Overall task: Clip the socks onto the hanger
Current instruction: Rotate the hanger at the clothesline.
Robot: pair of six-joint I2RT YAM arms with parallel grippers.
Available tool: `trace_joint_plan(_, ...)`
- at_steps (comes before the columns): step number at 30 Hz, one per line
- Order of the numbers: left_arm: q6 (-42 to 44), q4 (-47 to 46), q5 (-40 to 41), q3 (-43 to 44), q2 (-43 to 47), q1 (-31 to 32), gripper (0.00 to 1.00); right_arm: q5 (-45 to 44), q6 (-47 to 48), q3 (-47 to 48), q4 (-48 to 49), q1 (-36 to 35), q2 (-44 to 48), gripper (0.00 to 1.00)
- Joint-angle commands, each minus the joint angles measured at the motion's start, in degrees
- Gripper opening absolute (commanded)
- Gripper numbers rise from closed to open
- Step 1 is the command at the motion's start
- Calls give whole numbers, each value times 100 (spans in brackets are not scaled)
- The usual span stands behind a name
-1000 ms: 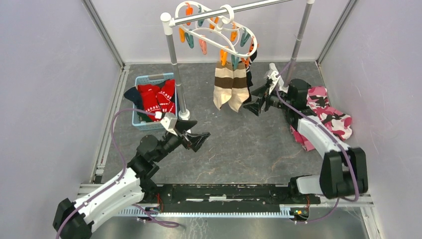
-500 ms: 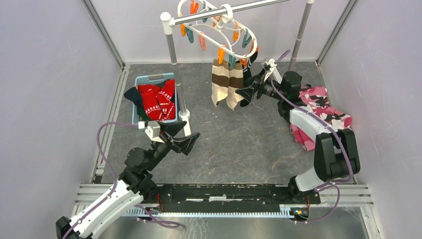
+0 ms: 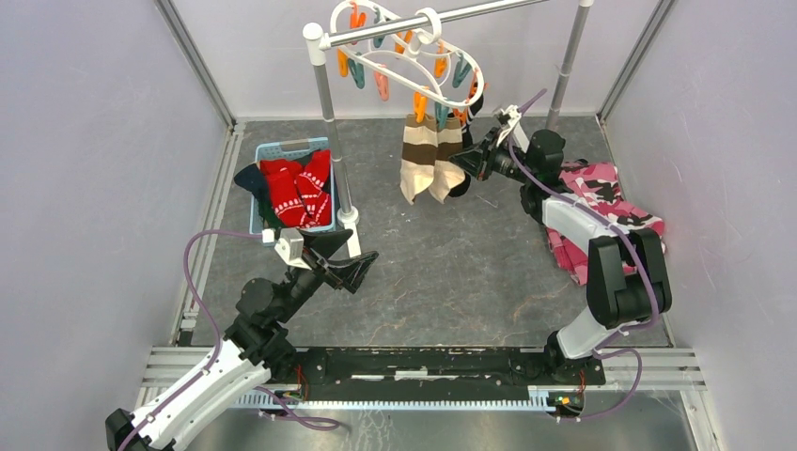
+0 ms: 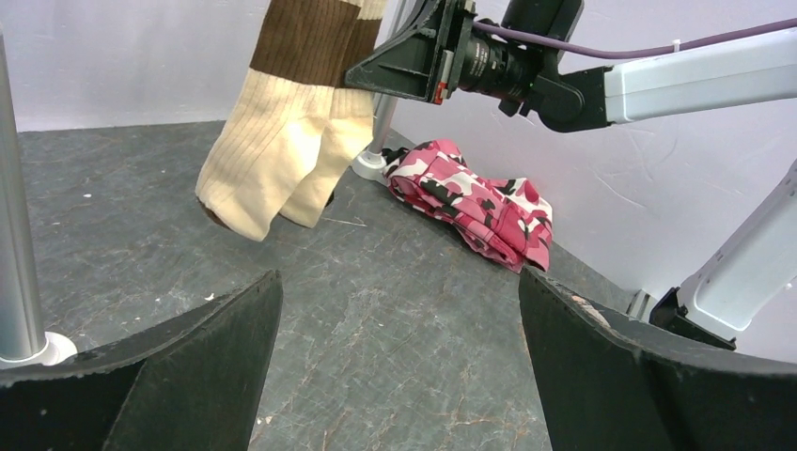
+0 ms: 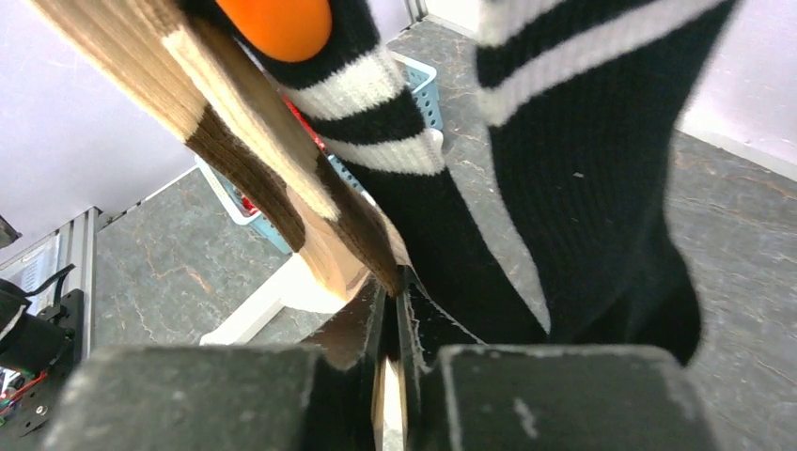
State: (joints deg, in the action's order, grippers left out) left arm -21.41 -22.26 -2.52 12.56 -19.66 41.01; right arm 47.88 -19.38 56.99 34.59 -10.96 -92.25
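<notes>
The white hanger [image 3: 428, 21] hangs from the rack's bar with orange and teal clothespins. Two beige socks with brown bands [image 3: 423, 169] [image 4: 273, 160] hang clipped from it, and a black sock with white stripes [image 5: 583, 160] hangs just behind them. My right gripper [image 3: 462, 162] [image 5: 395, 282] is shut, its tips pinched on the brown-banded edge of a beige sock [image 5: 244, 141]. Red socks [image 3: 296, 188] lie in the blue basket [image 3: 282, 148]. My left gripper [image 3: 362, 268] [image 4: 399, 282] hovers wide open over the floor, holding nothing.
The silver rack's left pole [image 3: 329, 113] stands between the basket and the hanging socks, and its right pole [image 3: 564, 75] stands behind my right arm. A pink camouflage cloth [image 3: 611, 207] [image 4: 470, 197] lies at the right wall. An orange clothespin [image 5: 277, 23] sits above my right fingers.
My right gripper moved left and up to the hanging socks and closed from wide open. My left arm shifted only slightly and has since held still, open.
</notes>
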Motion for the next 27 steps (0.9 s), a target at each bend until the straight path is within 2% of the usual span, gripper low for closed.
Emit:
trace_joint_plan(1,-89,118,44,18,101,20,100,50,65,407,-127,458,143,5)
trace_joint_plan(13,-44,200,-53,104,124,19,100,-569,648,1682,-1305,1351,-55,2)
trace_joint_plan(21,-56,222,-117,124,138,20,100,-933,940,2763,-1865,1403,-560,2)
trace_joint_plan(27,-65,211,-147,146,132,18,100,-784,919,2717,-1862,1395,-636,3)
